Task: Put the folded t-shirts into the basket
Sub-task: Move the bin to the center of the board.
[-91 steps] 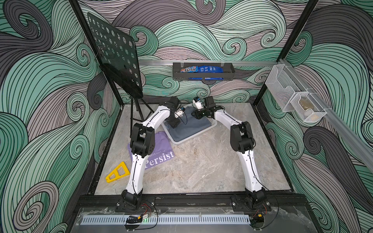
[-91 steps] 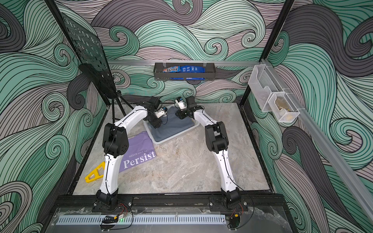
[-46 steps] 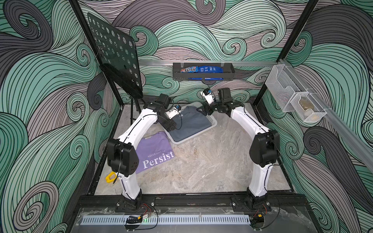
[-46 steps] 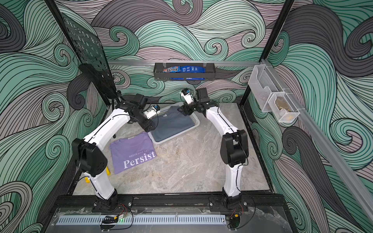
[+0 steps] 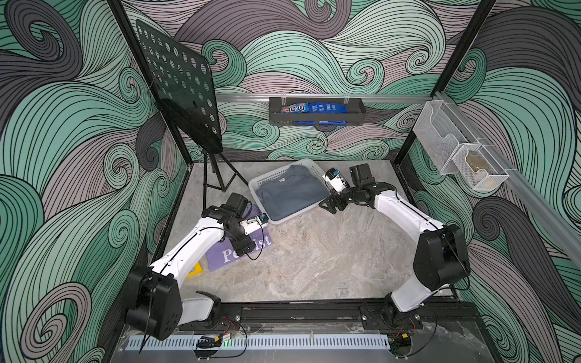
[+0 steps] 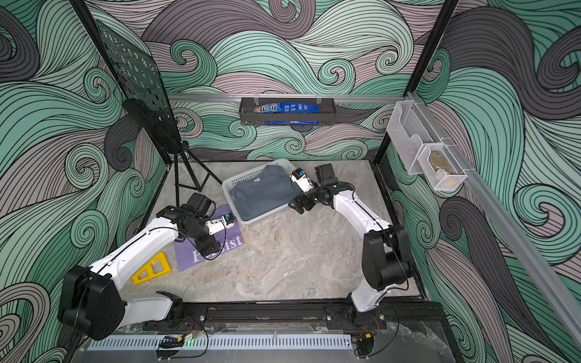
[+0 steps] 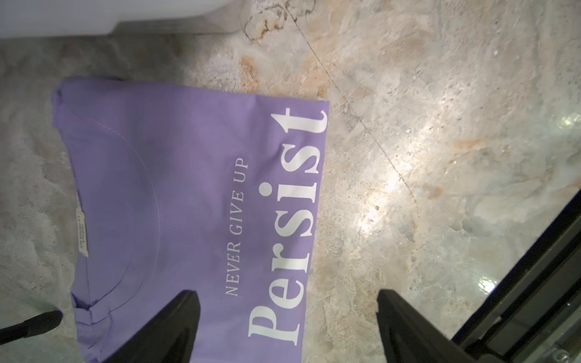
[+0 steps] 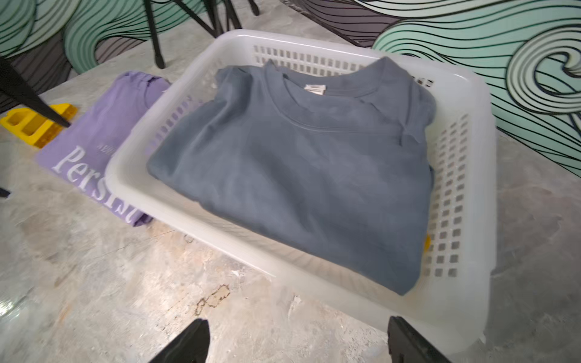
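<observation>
1. The left gripper (image 7: 286, 295) has its two fingers spread wide. It holds nothing.
2. It hangs over the purple shirt (image 7: 188, 188), which lies flat on the table (image 7: 440, 157). One finger is over the shirt. The other is over bare table, just past the shirt's edge.
3. The big white word "Persist" runs along that edge. The "P" is right by the gripper, and the "t" is at the far end, away from it. The neck hole sits on the other side of the word. The shirt looks about as wide as it is long, so I cannot tell its long side.
4. The right gripper (image 8: 297, 320) is wide open too, with nothing in it.
5. The white basket (image 8: 456, 176) is just in front of this gripper. Its nearest wall lies crosswise to the fingers. One finger is by the rim and the other is over bare table.
6. The grey shirt (image 8: 298, 176) lies flat inside the basket. Its neck points away from the right gripper, toward the far wall. Its bottom edge is the closest part.
7. The purple shirt is outside, right beside the basket.
</observation>
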You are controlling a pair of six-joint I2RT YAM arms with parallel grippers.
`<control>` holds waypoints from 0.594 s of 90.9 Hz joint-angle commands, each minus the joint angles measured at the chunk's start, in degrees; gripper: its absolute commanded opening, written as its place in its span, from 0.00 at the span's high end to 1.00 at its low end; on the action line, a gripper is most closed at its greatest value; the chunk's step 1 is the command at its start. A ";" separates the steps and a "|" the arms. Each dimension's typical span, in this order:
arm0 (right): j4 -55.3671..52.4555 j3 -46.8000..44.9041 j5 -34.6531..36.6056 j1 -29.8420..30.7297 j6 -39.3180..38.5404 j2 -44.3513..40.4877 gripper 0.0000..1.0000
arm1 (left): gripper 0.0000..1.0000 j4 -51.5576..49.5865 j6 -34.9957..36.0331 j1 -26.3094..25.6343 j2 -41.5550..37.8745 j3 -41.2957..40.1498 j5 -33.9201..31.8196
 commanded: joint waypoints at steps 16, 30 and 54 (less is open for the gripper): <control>2.11 19.55 4.86 -4.16 8.32 16.12 0.13 | 0.13 3.80 0.08 -0.58 8.17 2.28 -2.16; -3.93 29.38 2.40 -4.07 9.62 24.57 0.19 | 0.13 4.49 -0.30 -0.79 9.52 2.36 -2.71; -2.61 33.76 4.24 -4.08 14.32 32.86 0.45 | 0.15 4.55 1.49 -0.97 12.48 0.98 -4.55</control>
